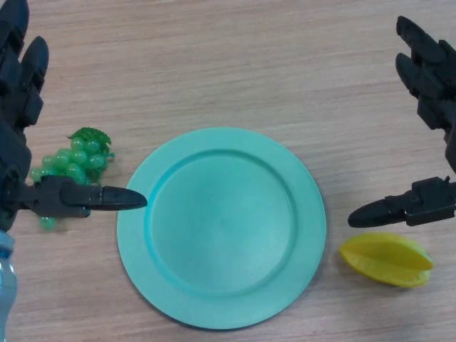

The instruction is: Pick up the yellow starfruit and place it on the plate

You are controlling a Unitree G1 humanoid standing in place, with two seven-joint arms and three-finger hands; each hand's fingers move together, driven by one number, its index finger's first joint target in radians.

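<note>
Awaiting pickup: starfruit (387, 258) on counter (235, 64), right of bare plate (221, 228). Right hand (427, 142) above it, fingers open, must descend and grasp. Left hand (28, 164) open, idle.

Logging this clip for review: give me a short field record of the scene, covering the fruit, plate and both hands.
starfruit: yellow, on the table right of the plate, not on it
plate: teal, centre of table, nothing on it
grapes: green bunch, left of the plate
left hand: open, by the grapes, thumb tip over the plate's left rim
right hand: open, thumb just above the starfruit, holding nothing
task state: starfruit not yet picked up
</note>
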